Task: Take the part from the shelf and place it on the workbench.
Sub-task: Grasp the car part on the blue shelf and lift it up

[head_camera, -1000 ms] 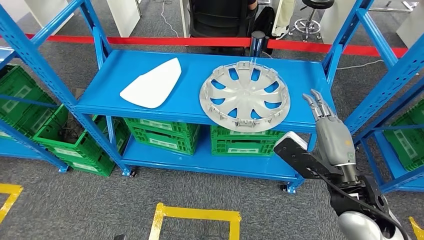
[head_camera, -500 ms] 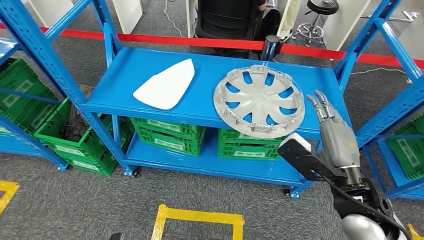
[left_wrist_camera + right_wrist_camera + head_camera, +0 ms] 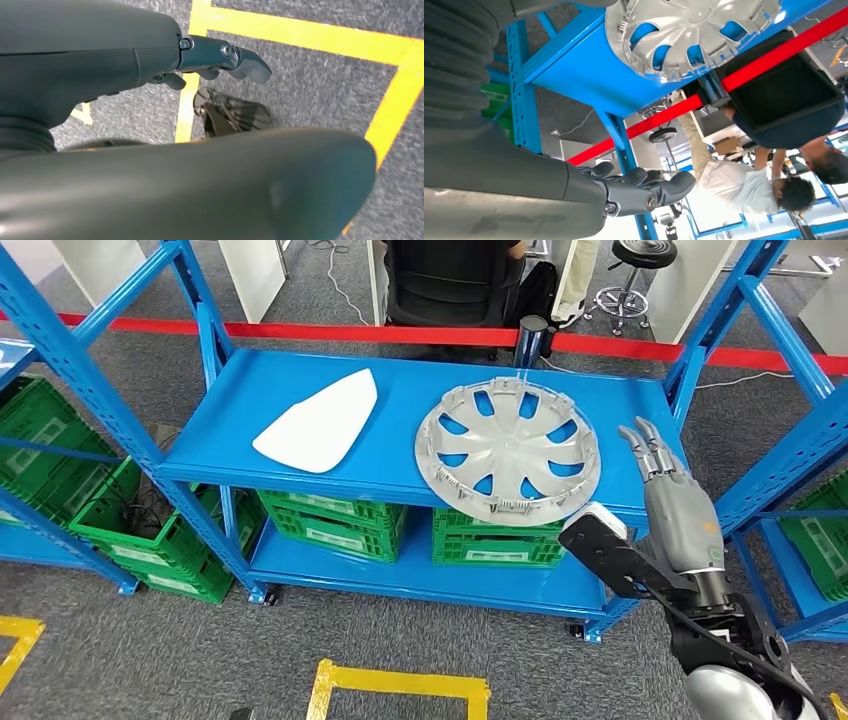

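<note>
A silver wheel cover (image 3: 507, 450) lies flat on the right half of the blue shelf (image 3: 400, 390), its rim reaching the shelf's front edge. A flat white part (image 3: 317, 423) lies on the left half. My right hand (image 3: 672, 500) is raised just right of the wheel cover, near the shelf's right upright, fingers stretched out and holding nothing. The right wrist view has the wheel cover (image 3: 689, 30) beyond my empty right hand (image 3: 644, 190). In the left wrist view my left hand (image 3: 220, 57) hangs over the carpet, holding nothing.
Green crates (image 3: 490, 540) fill the lower shelf level, and more stand in the racks at both sides. Blue uprights (image 3: 700, 350) frame the shelf. Behind it runs a red barrier tape (image 3: 330, 332), with a person in a black chair (image 3: 450, 280). Yellow floor lines (image 3: 400, 680) lie in front.
The whole picture has shifted, so the camera moved; the shelf looks slightly nearer. My right hand stays raised beside the wheel cover. Both parts lie where they were.
</note>
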{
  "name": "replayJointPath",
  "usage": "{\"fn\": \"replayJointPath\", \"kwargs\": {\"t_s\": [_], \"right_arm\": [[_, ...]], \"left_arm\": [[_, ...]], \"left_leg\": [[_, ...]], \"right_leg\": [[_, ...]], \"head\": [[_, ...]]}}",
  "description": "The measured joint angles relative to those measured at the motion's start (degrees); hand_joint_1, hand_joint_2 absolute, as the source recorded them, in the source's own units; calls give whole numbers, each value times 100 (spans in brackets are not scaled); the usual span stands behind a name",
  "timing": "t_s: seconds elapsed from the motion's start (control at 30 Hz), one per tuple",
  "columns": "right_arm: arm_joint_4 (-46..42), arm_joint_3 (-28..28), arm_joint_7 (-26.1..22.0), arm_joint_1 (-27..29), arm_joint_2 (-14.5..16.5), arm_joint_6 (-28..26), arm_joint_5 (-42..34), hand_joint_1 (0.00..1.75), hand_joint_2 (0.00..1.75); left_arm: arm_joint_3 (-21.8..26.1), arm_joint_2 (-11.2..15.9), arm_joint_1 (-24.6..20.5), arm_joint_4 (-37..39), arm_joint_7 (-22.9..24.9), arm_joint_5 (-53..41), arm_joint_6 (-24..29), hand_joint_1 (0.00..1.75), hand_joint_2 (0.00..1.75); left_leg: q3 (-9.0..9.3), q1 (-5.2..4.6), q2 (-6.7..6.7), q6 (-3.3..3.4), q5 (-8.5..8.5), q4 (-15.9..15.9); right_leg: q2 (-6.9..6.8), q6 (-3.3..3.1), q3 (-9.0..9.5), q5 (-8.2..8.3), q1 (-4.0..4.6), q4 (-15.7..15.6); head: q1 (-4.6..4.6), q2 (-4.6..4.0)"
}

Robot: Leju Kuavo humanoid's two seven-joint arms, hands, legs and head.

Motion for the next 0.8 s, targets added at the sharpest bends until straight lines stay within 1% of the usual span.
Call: {"fn": "replayJointPath", "kwargs": {"t_s": [0.03, 0.07, 0.1, 0.13, 0.17, 0.2, 0.23, 0.27, 0.33, 0.37, 0.4, 0.43, 0.47, 0.5, 0.53, 0.57, 0.6, 0.63, 0.67, 0.7, 0.73, 0.77, 0.8], "right_arm": [[1, 0, 1, 11, 0, 0, 0, 0, 175], [1, 0, 1, 17, 0, -1, 0, 0, 175], [1, 0, 2, 20, 0, -1, 0, 0, 175], [1, -1, 3, 20, 0, -2, 0, 0, 175], [1, -5, 4, 18, -1, -2, -1, 0, 175], [0, -11, 5, 17, -2, -3, -1, 0, 175], [0, -21, 6, 16, -4, -5, -2, 0, 175], [0, -31, 7, 15, -7, -7, -2, 0, 175], [-1, -46, 8, 15, -14, -10, -2, 0, 175], [-1, -56, 8, 10, -18, -13, -2, 0, 175], [-1, -66, 9, 7, -23, -16, -3, 0, 175], [-1, -75, 9, 7, -28, -19, -8, 0, 175], [1, -81, 11, 13, -32, -21, -15, 0, 175], [2, -83, 14, 26, -36, -22, -25, 0, 175], [3, -84, 16, 40, -38, -23, -34, 0, 175], [4, -86, 18, 50, -39, -24, -40, 0, 175], [5, -93, 19, 54, -42, -25, -44, 0, 175], [5, -105, 19, 52, -48, -27, -45, 0, 175], [5, -121, 20, 46, -55, -32, -47, 0, 175], [6, -135, 22, 41, -62, -36, -50, 0, 175], [7, -147, 23, 36, -67, -41, -52, 0, 175], [7, -157, 25, 34, -72, -46, -55, 0, 175], [5, -166, 26, 34, -76, -49, -57, 0, 175]], "left_arm": [[0, 4, 11, 2, 0, 2, 1, 0, 0], [0, 8, 21, 4, 0, 4, 2, 0, 0], [0, 13, 29, 7, -1, 5, 3, 0, 0], [0, 16, 31, 8, -1, 5, 3, 0, 0], [0, 17, 25, 8, -2, 4, 2, 0, 0], [0, 18, 18, 8, -2, 4, 1, 0, 0], [0, 17, 12, 8, -2, 3, 0, 0, 0], [0, 17, 8, 9, -3, 3, -1, 0, 0], [0, 20, 11, 10, -4, 3, -1, 0, 0], [0, 22, 11, 11, -5, 3, -1, 0, 0], [0, 24, 8, 12, -7, 3, -1, 0, 0], [0, 25, 7, 13, -9, 2, -2, 0, 0], [0, 25, 6, 14, -8, 0, -3, 0, 0], [0, 24, 9, 14, -7, -2, -4, 0, 0], [0, 23, 15, 15, -6, -3, -4, 0, 0], [0, 24, 21, 16, -5, -3, -4, 0, 0], [0, 25, 25, 17, -5, -4, -3, 0, 0], [0, 24, 27, 18, -6, -4, -3, 0, 0], [0, 20, 23, 18, -7, -5, -4, 0, 0], [0, 17, 19, 18, -5, -5, -4, 0, 0], [0, 13, 17, 18, -3, -5, -5, 0, 0], [0, 10, 16, 18, -1, -5, -5, 0, 0], [0, 12, 11, 18, 1, -5, -4, 0, 0]], "left_leg": [[-107, 16, 7, -19, 61, 86], [-101, 29, 15, -36, 222, -45], [16, 43, 24, -53, 452, -370], [189, 56, 31, -74, 648, -768], [366, 61, 25, -75, 762, -1104], [490, 60, 17, -59, 804, -1320], [553, 50, 7, -28, 773, -1404], [580, 37, -5, 19, 743, -1411], [608, 42, -14, 99, 723, -1418], [629, 47, -18, 134, 712, -1426], [651, 48, -22, 166, 702, -1433], [666, 37, -25, 193, 682, -1435], [680, 21, -27, 214, 660, -1433], [700, 5, -30, 227, 636, -1432], [730, -12, -35, 236, 607, -1431], [772, -27, -42, 240, 575, -1430], [825, -41, -50, 241, 540, -1430], [878, -51, -57, 241, 503, -1433], [922, -67, -63, 229, 466, -1434], [949, -74, -67, 212, 437, -1437], [962, -74, -68, 188, 413, -1441], [973, -70, -66, 158, 395, -1448], [989, -61, -60, 128, 380, -1458]], "right_leg": [[5, 16, 20, -25, -11, 5], [12, 38, 47, -55, -27, 15], [19, 70, 80, -91, -47, 31], [22, 109, 109, -133, -63, 53], [25, 155, 112, -182, -65, 85], [28, 201, 102, -223, -64, 108], [30, 243, 86, -255, -59, 118], [32, 280, 74, -278, -58, 115], [29, 339, 86, -325, -76, 138], [25, 362, 35, -395, -82, 268], [22, 378, -88, -510, -86, 518], [19, 386, -290, -659, -87, 885], [19, 387, -541, -808, -84, 1297], [19, 382, -769, -892, -80, 1636], [19, 367, -920, -867, -72, 1808], [19, 340, -958, -719, -59, 1747], [19, 299, -887, -477, -40, 1474], [19, 246, -747, -202, -13, 1075], [12, 190, -593, -19, 19, 702], [5, 146, -463, 89, 47, 432], [-1, 114, -384, 116, 74, 291], [-4, 93, -344, 87, 95, 258], [1, 76, -310, 90, 95, 229]], "head": [[-16, 0], [-32, 0], [-50, 0], [-69, 0], [-94, 0], [-106, 0], [-108, 0], [-101, 0], [-64, 0], [-38, 0], [-6, 0], [31, 0], [63, 0], [87, 0], [106, 0], [123, 0], [138, 0], [153, 0], [163, 0], [171, 0], [175, 0], [172, 0], [171, 0]]}}
